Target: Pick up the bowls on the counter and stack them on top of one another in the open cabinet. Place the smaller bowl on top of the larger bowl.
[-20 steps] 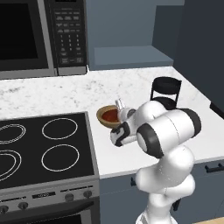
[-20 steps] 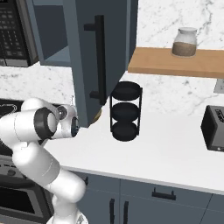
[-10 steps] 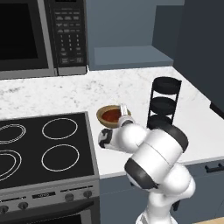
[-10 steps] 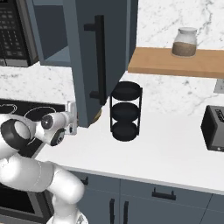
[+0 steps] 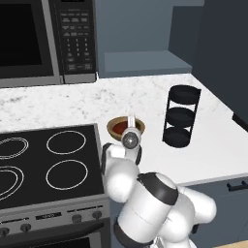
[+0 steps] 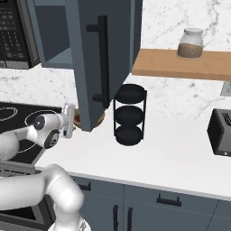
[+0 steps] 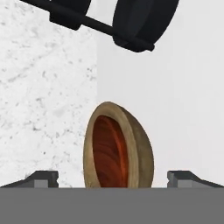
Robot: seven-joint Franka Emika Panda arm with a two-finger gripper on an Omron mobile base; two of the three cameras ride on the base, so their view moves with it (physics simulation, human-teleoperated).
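Spreading the tool (image 7: 113, 177) wide, I line its empty fingers either side of the bowl (image 7: 118, 146) on the worktop (image 7: 188, 113) to grip it.

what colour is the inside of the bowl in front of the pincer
Glossy dark red-brown inside the bowl, with a light tan rim and outside; clearest in the hand view.

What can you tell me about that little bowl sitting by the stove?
The bowl looks wooden: light tan outside with a thick rim, glossy red-brown inside. It sits upright on the white speckled counter, just beyond the stove's right rear corner, left of the black three-tier rack. The pincer hovers open at it, one fingertip on each side, not touching.
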